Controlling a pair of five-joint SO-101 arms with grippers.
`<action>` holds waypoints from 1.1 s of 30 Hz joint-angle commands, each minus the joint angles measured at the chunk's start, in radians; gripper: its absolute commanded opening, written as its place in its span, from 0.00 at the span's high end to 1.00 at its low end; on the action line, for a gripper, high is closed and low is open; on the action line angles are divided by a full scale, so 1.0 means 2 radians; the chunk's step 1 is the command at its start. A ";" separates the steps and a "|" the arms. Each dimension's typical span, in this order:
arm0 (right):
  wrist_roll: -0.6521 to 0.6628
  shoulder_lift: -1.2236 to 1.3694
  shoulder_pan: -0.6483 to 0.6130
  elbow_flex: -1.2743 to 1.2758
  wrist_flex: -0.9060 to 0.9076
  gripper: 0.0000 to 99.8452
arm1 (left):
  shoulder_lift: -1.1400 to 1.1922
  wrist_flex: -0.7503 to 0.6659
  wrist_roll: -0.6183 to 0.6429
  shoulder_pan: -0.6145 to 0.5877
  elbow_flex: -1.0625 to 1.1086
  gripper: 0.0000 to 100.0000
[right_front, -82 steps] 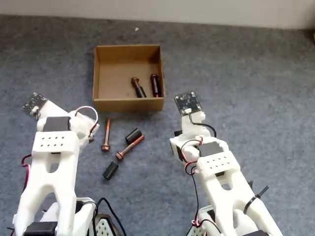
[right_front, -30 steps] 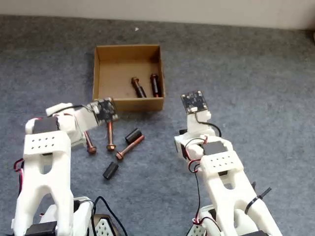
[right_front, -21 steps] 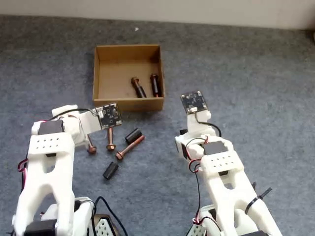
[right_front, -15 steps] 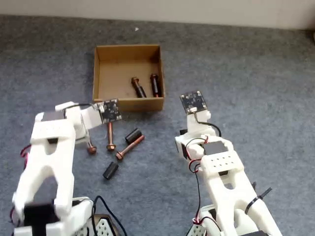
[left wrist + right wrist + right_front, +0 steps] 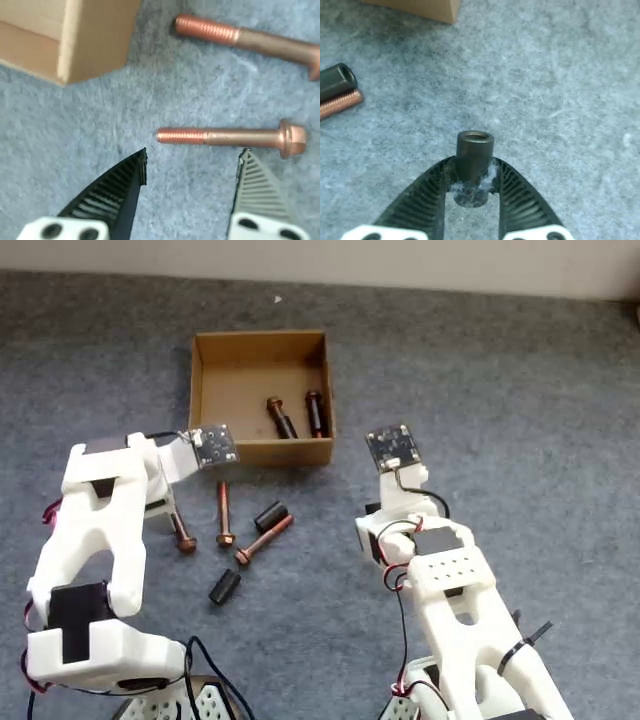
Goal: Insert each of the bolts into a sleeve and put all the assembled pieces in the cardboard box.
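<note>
Bolt (image 5: 230, 137) lies flat on carpet (image 5: 520, 390), just beyond spread fingertips of left pincer (image 5: 194, 152), not touched. Right pincer (image 5: 472, 167) is clamped on sleeve (image 5: 475, 150), bore facing outward. Cardboard box (image 5: 260, 452) at 12 o'clock of loose bolts (image 5: 222, 512), two assembled pieces (image 5: 316, 413) inside. Risk: round bolt may roll away from closing fingers. Grip too near thread would block entry into sleeve.

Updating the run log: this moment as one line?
left gripper open near bolt | right gripper shut on sleeve | two assembled pieces in box
</note>
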 commanded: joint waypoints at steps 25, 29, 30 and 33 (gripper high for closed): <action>0.005 -0.020 0.009 -0.006 -0.013 0.99 | 0.003 -0.008 -0.044 0.112 0.022 0.71; 0.005 -0.021 0.009 -0.006 -0.013 0.99 | 0.003 -0.008 -0.044 0.113 0.022 0.71; 0.005 -0.021 0.009 -0.006 -0.013 0.99 | 0.003 -0.008 -0.044 0.113 0.022 0.72; 0.005 -0.022 0.009 -0.006 -0.013 0.99 | 0.003 -0.008 -0.044 0.113 0.023 0.76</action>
